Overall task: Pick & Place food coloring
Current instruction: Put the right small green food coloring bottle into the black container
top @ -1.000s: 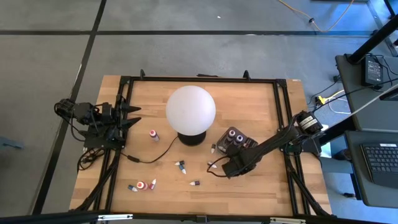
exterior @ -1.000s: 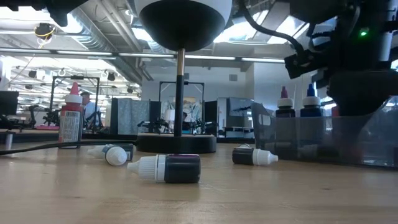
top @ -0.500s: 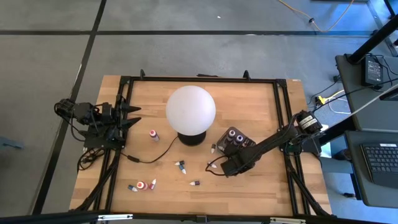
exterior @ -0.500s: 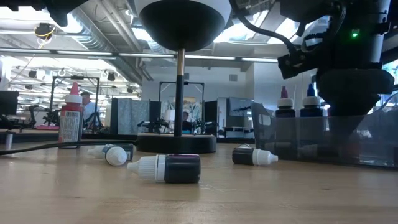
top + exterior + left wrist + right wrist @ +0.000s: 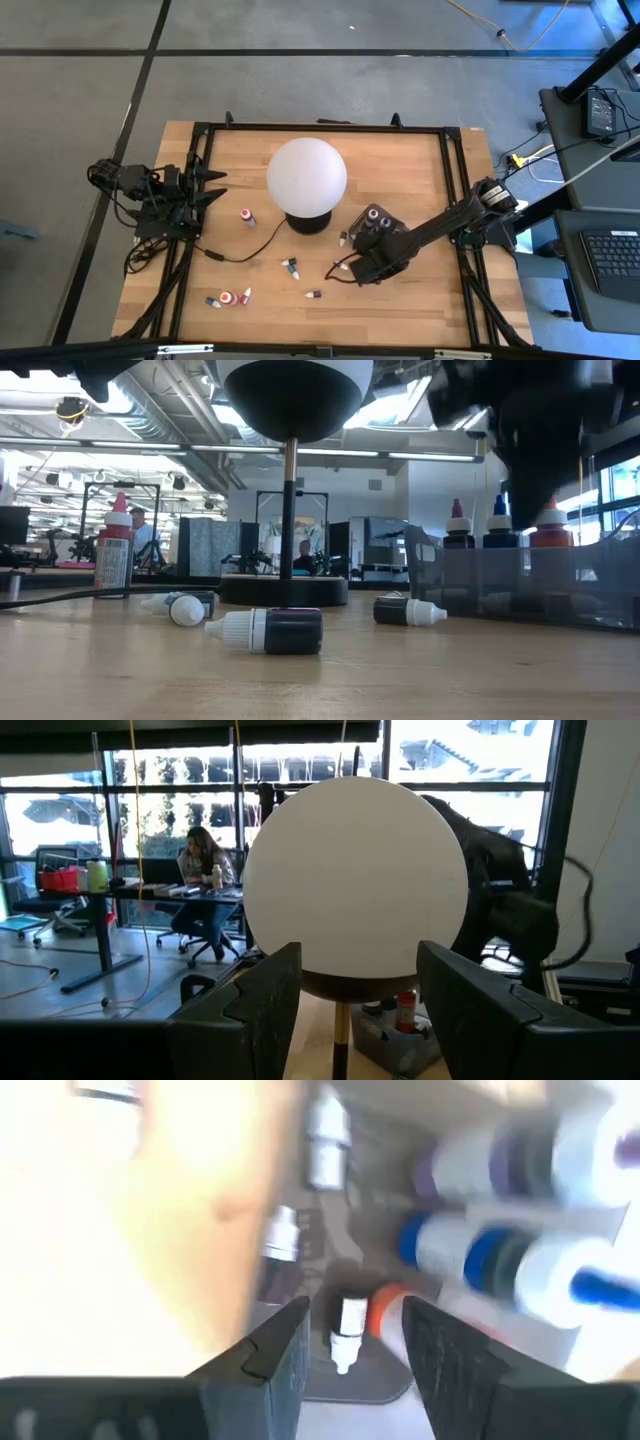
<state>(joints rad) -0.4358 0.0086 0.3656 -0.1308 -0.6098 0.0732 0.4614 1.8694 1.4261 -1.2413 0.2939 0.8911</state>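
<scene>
Above the dark translucent rectangular tray [image 5: 385, 232], my right gripper [image 5: 350, 1342] hangs with fingers parted, a small red food coloring bottle [image 5: 549, 523] standing inside; next I fetch another bottle.

Globe lamp [image 5: 307, 176] blocks table centre; bare wood [image 5: 400, 160] beyond the tray [image 5: 392, 229]

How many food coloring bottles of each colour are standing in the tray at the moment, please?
purple bottle: 1
blue bottle: 1
red bottle: 1
Total: 3, all upright in the tray.
</scene>
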